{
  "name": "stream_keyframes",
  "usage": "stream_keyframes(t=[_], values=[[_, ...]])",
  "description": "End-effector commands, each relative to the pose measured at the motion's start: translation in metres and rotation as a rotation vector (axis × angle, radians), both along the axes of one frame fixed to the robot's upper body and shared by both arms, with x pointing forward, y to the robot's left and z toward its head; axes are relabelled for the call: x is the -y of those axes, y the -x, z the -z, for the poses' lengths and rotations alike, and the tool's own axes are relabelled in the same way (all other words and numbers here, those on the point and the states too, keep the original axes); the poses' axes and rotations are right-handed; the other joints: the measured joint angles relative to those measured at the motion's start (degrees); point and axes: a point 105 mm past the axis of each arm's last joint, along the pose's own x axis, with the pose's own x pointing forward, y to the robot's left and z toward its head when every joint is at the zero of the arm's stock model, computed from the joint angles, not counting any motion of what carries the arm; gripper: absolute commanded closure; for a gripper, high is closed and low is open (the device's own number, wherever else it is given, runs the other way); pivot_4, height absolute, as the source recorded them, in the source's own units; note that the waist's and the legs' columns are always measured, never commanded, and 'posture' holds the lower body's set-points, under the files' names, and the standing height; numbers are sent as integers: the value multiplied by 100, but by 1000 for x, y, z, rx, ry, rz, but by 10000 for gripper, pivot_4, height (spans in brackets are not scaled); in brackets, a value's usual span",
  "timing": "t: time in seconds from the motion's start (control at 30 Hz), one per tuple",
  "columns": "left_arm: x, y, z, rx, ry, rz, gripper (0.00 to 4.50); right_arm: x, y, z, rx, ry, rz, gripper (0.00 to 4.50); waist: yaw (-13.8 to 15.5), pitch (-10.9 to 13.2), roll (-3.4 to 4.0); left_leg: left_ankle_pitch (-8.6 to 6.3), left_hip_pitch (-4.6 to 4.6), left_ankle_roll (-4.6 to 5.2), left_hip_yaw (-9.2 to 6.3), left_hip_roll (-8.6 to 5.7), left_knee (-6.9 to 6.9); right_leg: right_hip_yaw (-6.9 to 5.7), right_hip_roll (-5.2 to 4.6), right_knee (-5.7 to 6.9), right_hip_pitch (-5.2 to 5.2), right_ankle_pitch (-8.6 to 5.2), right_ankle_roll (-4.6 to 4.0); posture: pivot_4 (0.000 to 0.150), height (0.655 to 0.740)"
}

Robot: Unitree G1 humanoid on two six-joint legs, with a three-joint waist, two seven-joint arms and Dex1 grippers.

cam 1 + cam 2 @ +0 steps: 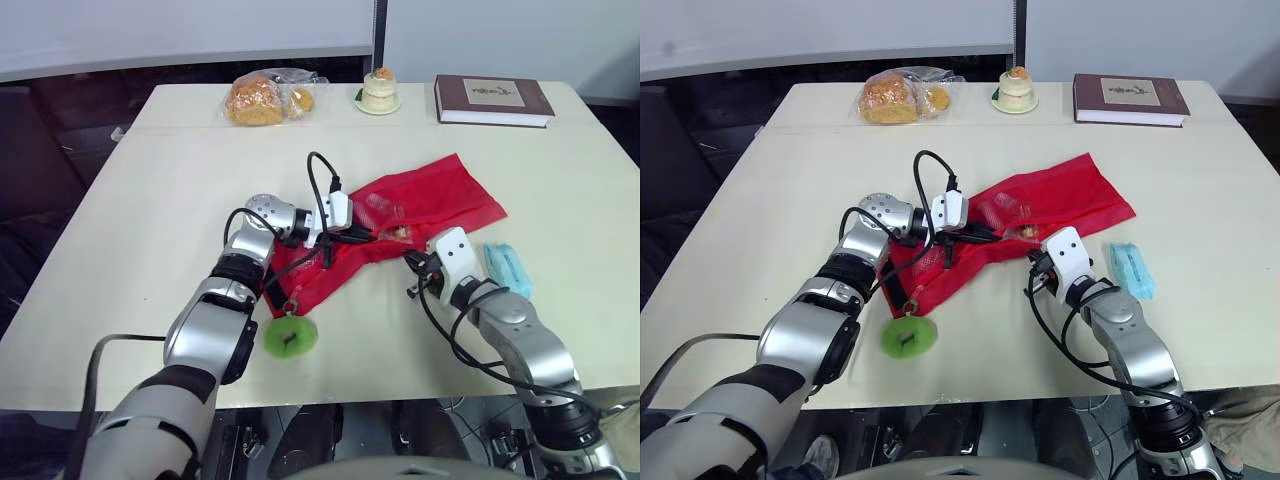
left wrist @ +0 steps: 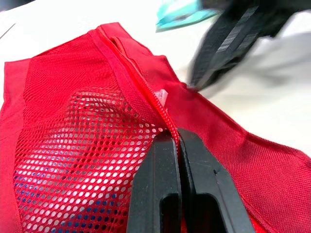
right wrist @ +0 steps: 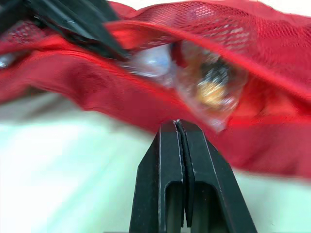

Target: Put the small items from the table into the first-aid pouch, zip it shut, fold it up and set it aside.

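Observation:
The red mesh first-aid pouch (image 1: 420, 200) lies in the middle of the table, its opening facing the front edge. My left gripper (image 1: 370, 235) is shut on the pouch's zipper edge (image 2: 163, 104), as the left wrist view shows close up. My right gripper (image 1: 412, 258) is shut with nothing in it, just in front of the pouch's opening (image 3: 160, 82). A clear packet of small items (image 3: 209, 82) shows inside that opening. A teal packet (image 1: 508, 268) lies on the table just right of my right gripper.
A green disc (image 1: 290, 338) lies near the front edge by the pouch's black strap. At the back stand a bag of bread (image 1: 265, 98), a small cake on a plate (image 1: 380, 92) and a brown book (image 1: 492, 100).

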Motion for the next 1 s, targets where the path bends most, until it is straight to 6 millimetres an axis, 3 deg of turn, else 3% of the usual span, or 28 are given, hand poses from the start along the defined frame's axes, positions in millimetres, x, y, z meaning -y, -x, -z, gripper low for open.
stream_keyframes(t=[0.03,0.2,0.43,0.7,1.0], values=[[-7,8,-12,16,2,91,45000,-1,3,-20,64,-18,-20,44622,0,0,0,0,0,0,0,0,0,0,0,0,0,0,0,1500,7289],[-16,-6,-5,89,-48,-18,45000,2,0,-17,68,15,1,44622,4,0,0,0,0,0,-1,1,0,0,1,0,0,0,0,1500,7289],[-12,-4,-3,98,-25,-7,45000,1,-5,-7,51,52,6,44622,11,0,0,0,0,0,-1,0,2,-1,1,0,2,0,0,1500,7289],[-14,-3,5,116,-63,3,45000,-27,-20,-9,73,33,-45,44622,4,0,0,0,0,0,-1,0,2,-1,1,0,1,0,0,1500,7289],[-10,-3,6,126,-46,2,45000,-58,-23,-10,71,5,-117,44622,-1,0,0,0,0,0,-3,0,3,-2,0,1,1,0,0,1500,7289]])
